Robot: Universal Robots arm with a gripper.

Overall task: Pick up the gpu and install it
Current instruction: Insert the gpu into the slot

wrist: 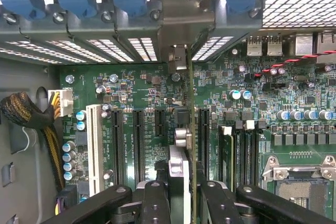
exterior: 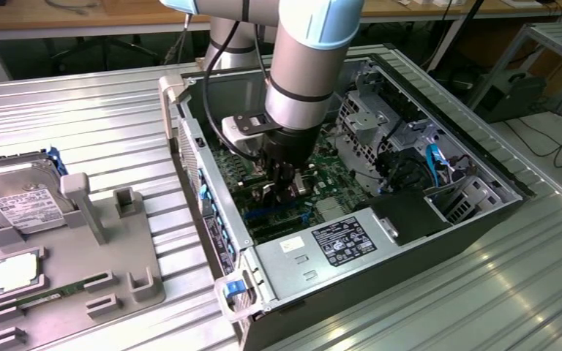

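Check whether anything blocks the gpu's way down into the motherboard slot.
Nothing visible does. The gripper is shut on the gpu, held edge-on over the motherboard; no cable crosses near it. The slot directly beneath is hidden by the card itself.

The ribbed, silvery metal bench [exterior: 85, 110] spans the exterior view, its grooves catching bright glare towards the lower right corner. Behind it runs a long light-wood desk [exterior: 85, 25] with deep shadow beneath. On the exterior view's right a grey metal-framed rack [exterior: 555, 36] stands over a pale floor [exterior: 527, 130], where dark cables [exterior: 559, 150] trail near a black box [exterior: 511, 95].
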